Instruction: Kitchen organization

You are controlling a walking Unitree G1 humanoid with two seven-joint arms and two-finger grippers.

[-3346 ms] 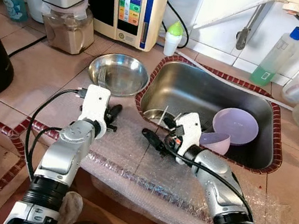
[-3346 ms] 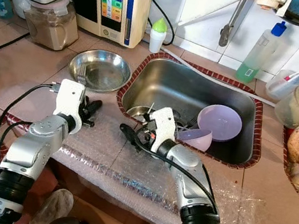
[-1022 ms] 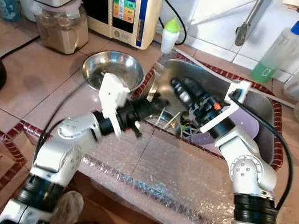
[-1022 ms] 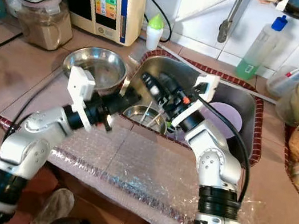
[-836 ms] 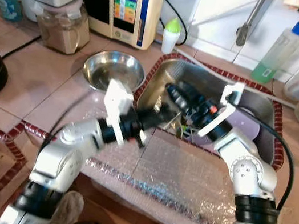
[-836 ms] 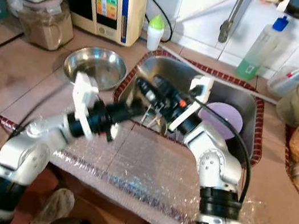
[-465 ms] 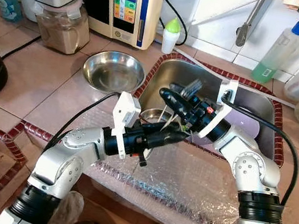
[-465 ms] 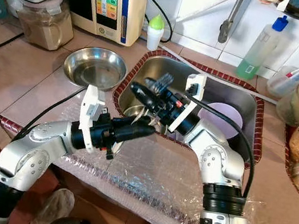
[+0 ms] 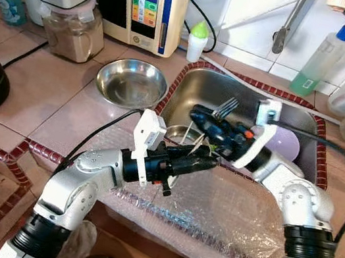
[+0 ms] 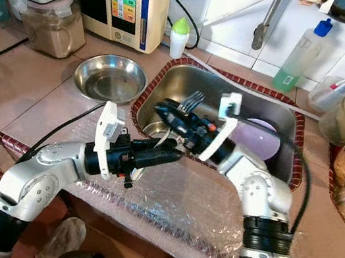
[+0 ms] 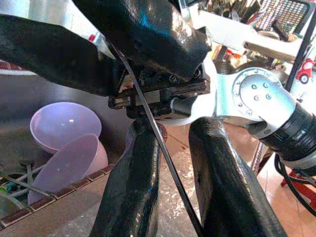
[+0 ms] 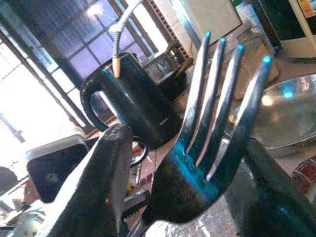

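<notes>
Centre frame: right gripper open around a fork, now lifted above the sink | left gripper has closed in beneath, fingers slightly parted, holding the fork's handle | Likely handover or transfer next.

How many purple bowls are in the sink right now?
2. One purple bowl lies tilted against the sink wall; the second bowl leans in front of it, touching. The arms may hide more.
</notes>
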